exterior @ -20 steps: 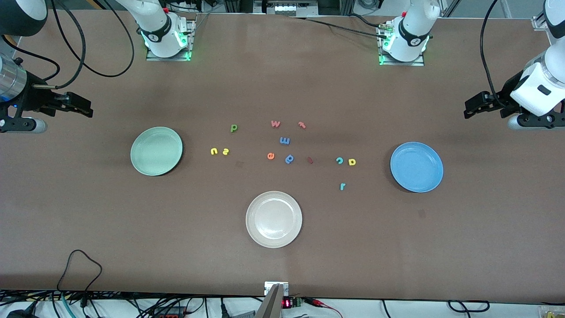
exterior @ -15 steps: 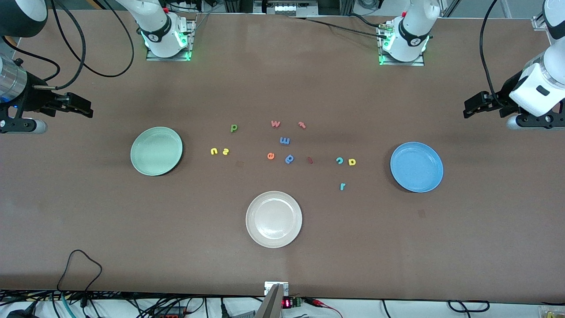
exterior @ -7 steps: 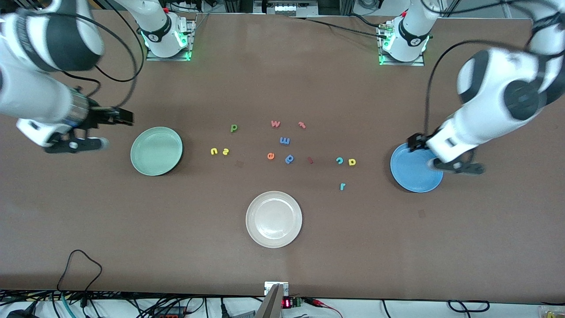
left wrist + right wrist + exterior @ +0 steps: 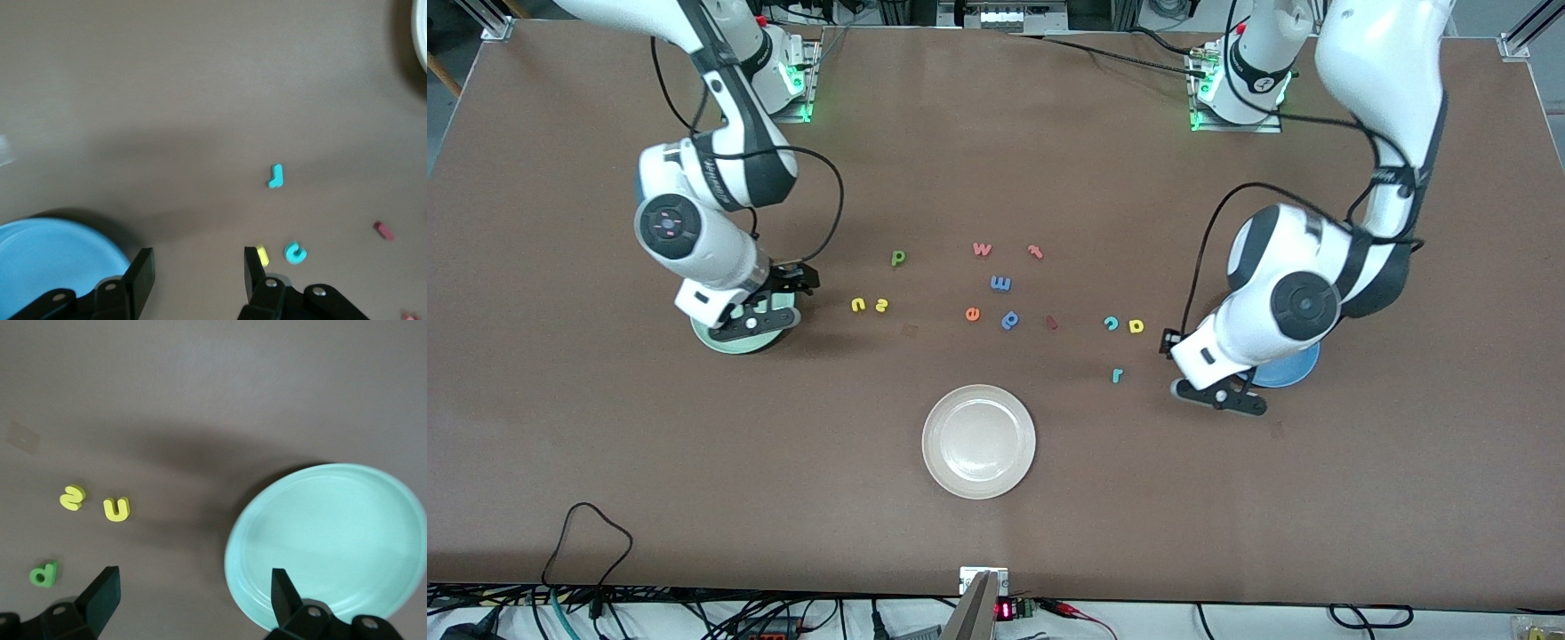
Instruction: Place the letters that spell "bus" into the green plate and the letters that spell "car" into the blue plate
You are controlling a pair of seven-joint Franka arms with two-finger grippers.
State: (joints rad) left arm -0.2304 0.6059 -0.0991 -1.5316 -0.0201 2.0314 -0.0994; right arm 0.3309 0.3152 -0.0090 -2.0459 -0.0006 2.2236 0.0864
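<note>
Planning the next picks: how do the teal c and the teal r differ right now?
The teal c is a round open curve lying beside the yellow a; the teal r is a narrow stem with a hook, lying alone and nearer the front camera. Both are teal, flat on the table, not yet plated.

Matt brown table top [image 4: 996, 160], glossy round mint-green plate [image 4: 327, 543], glossy round bright blue plate [image 4: 53, 257], glossy round white plate [image 4: 978, 442] nearer the front camera, small matt foam-like letters [image 4: 1000, 284] between the plates
</note>
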